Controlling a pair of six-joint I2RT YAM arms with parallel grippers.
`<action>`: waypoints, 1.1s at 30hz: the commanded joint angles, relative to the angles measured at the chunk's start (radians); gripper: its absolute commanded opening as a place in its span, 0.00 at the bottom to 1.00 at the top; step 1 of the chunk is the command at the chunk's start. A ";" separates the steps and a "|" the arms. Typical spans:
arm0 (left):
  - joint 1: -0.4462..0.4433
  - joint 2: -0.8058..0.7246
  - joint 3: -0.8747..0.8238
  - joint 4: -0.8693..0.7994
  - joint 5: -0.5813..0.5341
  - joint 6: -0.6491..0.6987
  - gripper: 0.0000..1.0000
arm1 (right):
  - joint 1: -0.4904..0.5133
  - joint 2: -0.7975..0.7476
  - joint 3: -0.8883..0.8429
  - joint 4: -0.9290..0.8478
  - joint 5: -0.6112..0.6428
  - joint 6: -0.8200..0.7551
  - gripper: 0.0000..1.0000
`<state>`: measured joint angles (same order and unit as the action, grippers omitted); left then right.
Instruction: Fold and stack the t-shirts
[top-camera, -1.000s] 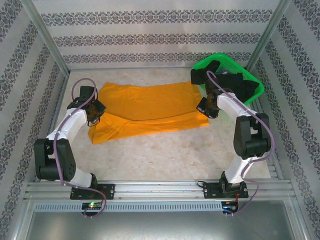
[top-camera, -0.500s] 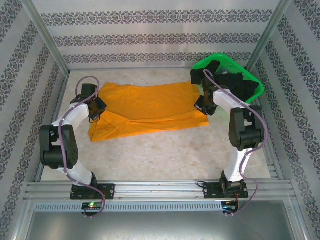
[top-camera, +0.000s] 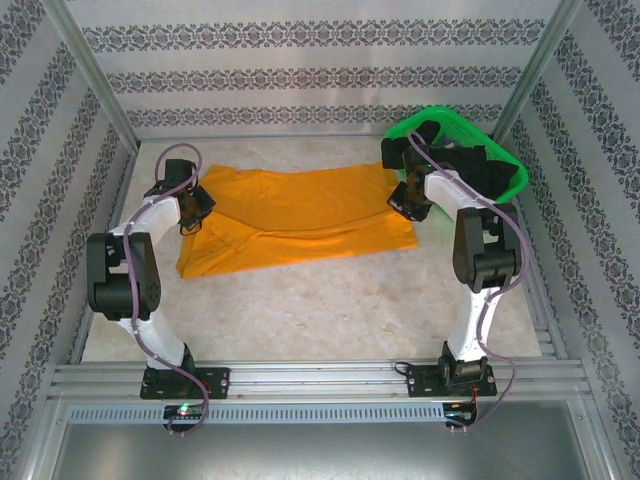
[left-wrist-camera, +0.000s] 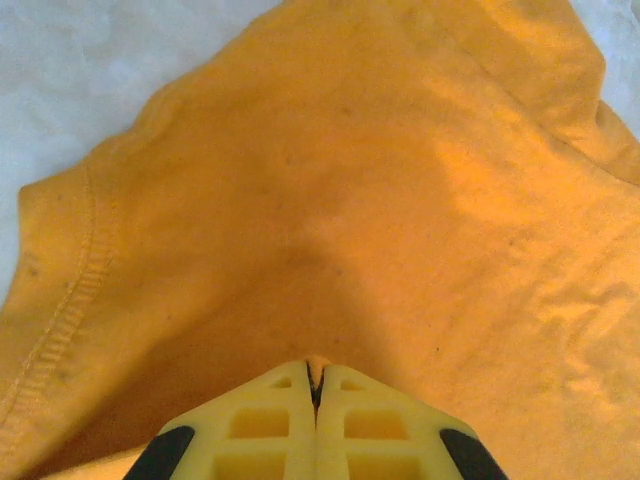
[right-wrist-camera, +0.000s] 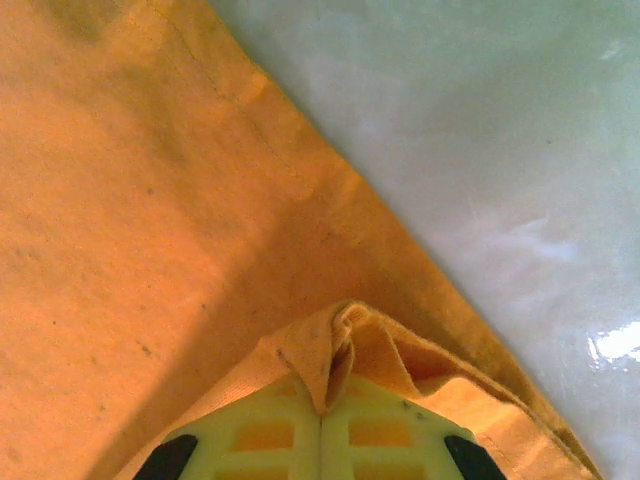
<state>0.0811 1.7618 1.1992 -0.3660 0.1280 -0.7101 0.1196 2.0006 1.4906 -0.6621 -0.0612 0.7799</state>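
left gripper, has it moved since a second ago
Yes. The left gripper, jaws shut on the orange t-shirt, has moved toward the far wall, away from the base rail.

Bright, even; wrist views perhaps soft.

This is a robotics lab test cell. A marble-look desk (top-camera: 320, 315) is boxed in by bare aluminium posts (top-camera: 92, 75) and flat panels papered with a repeating floral stripe (top-camera: 320, 60). Two cabled arms, left (top-camera: 120, 275) and right (top-camera: 482, 255), are bolted to a slotted aluminium rail (top-camera: 320, 378) at the near edge, above a perforated metal strip (top-camera: 320, 412).
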 joint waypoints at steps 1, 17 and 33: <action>0.022 0.015 0.025 0.022 0.003 0.039 0.10 | -0.012 0.031 0.032 -0.008 -0.018 -0.003 0.00; 0.034 -0.416 -0.314 -0.266 -0.037 -0.121 0.60 | -0.090 -0.303 -0.344 0.084 -0.067 -0.075 0.43; 0.166 -0.416 -0.573 -0.009 0.058 -0.171 0.50 | -0.136 -0.216 -0.476 0.250 -0.219 -0.054 0.36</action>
<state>0.2234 1.3159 0.6415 -0.4709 0.1829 -0.8787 -0.0113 1.7615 1.0069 -0.4400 -0.2539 0.7189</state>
